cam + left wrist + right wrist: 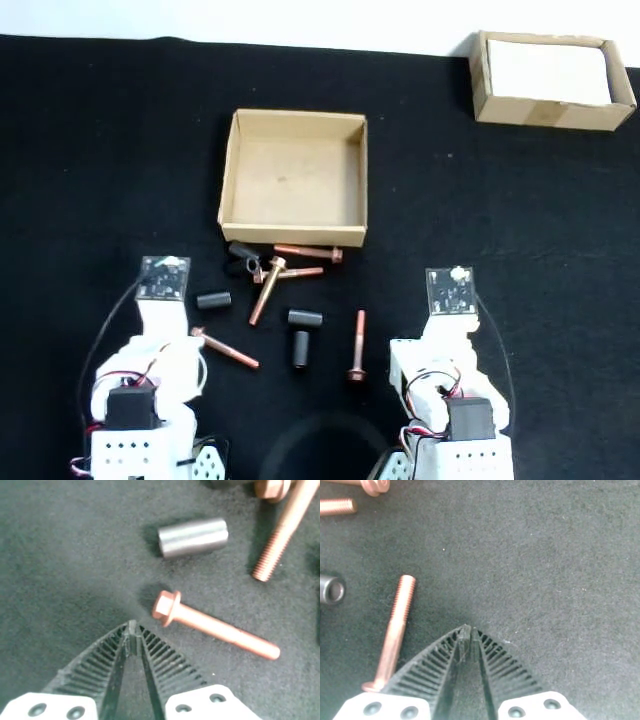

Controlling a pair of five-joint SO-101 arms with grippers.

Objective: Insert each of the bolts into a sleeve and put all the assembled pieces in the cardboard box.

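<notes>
High view shows a bolt lower left of centre, shaft slanting down-right, nearest my left gripper, its head just off the tips. Both that and my right gripper are closed, empty.

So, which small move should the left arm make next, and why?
Probably open the left gripper and lower it onto the copper flange-head bolt just ahead: it is shut and empty, and the grey cylindrical metal sleeve lies close beside that bolt.
</notes>
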